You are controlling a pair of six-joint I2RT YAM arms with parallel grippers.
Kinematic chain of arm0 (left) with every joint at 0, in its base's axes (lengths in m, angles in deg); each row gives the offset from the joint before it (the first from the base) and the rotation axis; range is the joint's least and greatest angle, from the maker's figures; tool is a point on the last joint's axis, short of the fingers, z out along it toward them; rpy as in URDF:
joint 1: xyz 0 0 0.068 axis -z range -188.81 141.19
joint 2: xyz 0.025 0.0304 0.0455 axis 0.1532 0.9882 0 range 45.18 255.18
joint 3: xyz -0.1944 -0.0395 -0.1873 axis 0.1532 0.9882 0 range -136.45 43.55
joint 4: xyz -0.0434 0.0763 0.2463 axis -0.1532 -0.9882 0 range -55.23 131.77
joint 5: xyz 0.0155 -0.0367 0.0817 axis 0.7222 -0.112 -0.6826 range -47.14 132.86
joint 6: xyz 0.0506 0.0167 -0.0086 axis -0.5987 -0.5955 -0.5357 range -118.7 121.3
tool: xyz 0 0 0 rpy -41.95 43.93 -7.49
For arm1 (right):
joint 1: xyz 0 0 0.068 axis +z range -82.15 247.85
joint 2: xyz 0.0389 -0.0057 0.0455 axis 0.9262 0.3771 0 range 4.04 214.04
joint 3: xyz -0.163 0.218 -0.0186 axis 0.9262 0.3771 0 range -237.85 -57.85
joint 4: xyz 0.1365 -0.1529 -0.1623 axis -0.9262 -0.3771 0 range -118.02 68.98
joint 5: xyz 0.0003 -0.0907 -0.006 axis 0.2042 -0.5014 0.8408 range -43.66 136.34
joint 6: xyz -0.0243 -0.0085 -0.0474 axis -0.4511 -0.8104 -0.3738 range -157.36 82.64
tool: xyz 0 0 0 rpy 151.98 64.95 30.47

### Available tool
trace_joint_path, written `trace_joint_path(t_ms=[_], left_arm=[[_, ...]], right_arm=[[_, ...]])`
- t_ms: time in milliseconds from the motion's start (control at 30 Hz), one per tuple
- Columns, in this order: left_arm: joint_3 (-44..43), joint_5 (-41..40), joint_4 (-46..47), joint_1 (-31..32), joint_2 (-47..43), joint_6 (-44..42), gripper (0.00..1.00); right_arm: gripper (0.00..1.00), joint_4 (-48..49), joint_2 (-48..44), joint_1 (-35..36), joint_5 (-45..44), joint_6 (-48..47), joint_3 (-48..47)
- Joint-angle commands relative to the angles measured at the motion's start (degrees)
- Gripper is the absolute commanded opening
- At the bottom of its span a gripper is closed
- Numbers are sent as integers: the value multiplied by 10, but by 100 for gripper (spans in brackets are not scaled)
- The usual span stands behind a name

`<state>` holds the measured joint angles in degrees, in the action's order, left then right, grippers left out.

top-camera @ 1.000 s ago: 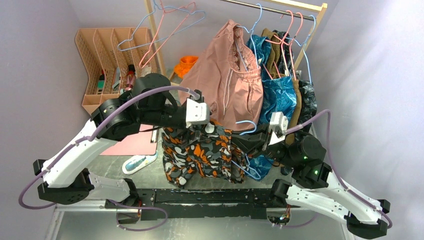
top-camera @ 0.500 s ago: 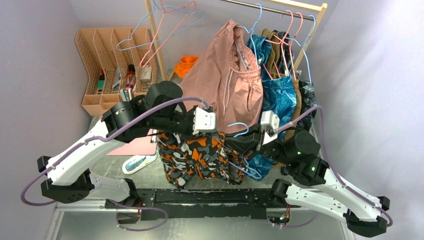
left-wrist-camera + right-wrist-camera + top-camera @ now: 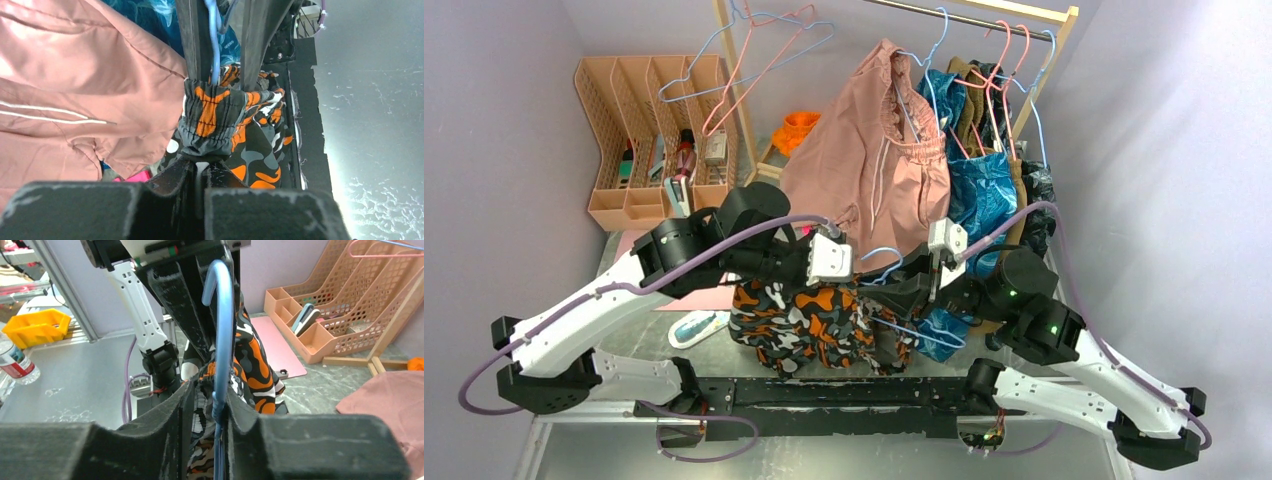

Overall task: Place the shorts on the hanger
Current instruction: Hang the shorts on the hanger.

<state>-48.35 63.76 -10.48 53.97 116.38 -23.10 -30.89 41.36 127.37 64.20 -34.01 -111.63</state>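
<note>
Left wrist: your left gripper (image 3: 199, 162) now pinches the shorts (image 3: 215, 112) at the waistband, beside the hanger (image 3: 214, 45) wire | right gripper (image 3: 209, 400) loosens, jaws slightly apart round that wire | you can likely start threading.

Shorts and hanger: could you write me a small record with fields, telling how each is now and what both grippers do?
garment: shorts, bunched between the two arms
support: light-blue hanger, its wire meeting the shorts' waistband
left: left gripper, shut on the waistband
right: right gripper, fingers either side of the hanger wire; grip unclear
behind: pink garment, hanging
</note>
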Motion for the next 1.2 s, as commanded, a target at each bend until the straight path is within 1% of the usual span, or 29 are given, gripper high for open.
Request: trace_joint_path(t_ms=[0,67,167,333,467,600,633,667,767,833,1033,1167], left_arm=[[60,-23,76,0,-50,32,7],[83,-25,95,0,-75,45,7],[108,-28,109,0,-96,58,7],[125,-30,110,0,-110,72,7],[127,-30,109,0,-113,79,7],[122,-31,106,0,-111,83,7],[119,-30,106,0,-108,83,7],[116,-30,106,0,-107,85,7],[106,-29,108,0,-100,89,7],[97,-30,111,0,-95,95,7],[80,-11,138,0,-93,108,8],[64,9,149,0,-86,116,14]], right_arm=[[33,-35,-1,2,38,-7,-33],[36,-49,0,3,39,-8,-52],[38,-56,-4,3,31,-7,-55],[38,-37,-14,3,-5,0,-51],[37,-38,3,2,-14,5,-56],[36,-1,10,2,-18,16,-43],[35,6,13,3,-23,20,-41],[32,10,16,3,-25,21,-41],[8,30,22,3,-23,28,-40],[0,54,19,3,-19,35,-20],[0,114,12,2,-15,63,12],[0,153,6,3,-16,81,37]])
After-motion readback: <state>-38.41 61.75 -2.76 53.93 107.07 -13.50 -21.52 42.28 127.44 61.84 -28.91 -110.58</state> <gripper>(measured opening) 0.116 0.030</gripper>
